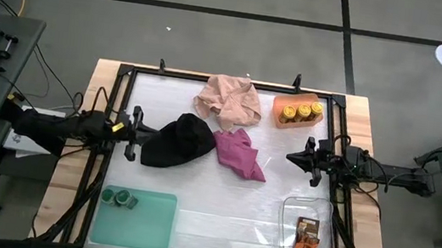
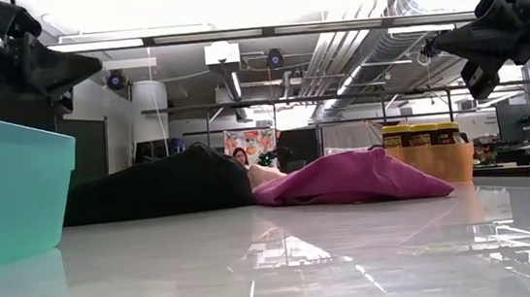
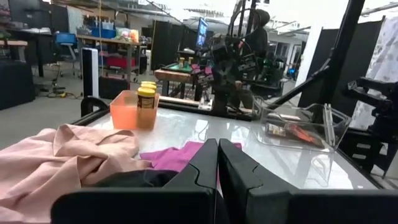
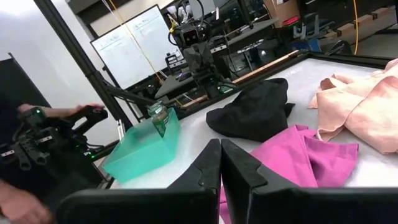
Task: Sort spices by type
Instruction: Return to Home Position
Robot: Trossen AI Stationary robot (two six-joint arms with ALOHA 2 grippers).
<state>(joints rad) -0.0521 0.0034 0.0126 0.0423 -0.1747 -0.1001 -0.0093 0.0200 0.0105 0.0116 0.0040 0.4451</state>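
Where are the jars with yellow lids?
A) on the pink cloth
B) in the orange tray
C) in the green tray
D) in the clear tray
B: the yellow-lidded jars stand together inside the orange tray, seen from above.

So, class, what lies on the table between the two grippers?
A black cloth close to the left gripper, then a magenta cloth toward the right gripper. The high view shows this.

Yellow-lidded jars (image 2: pixel 422 134) in orange tray (image 2: pixel 432 164) behind magenta cloth (image 2: pixel 351 179); black cloth (image 2: pixel 152 189) alongside.
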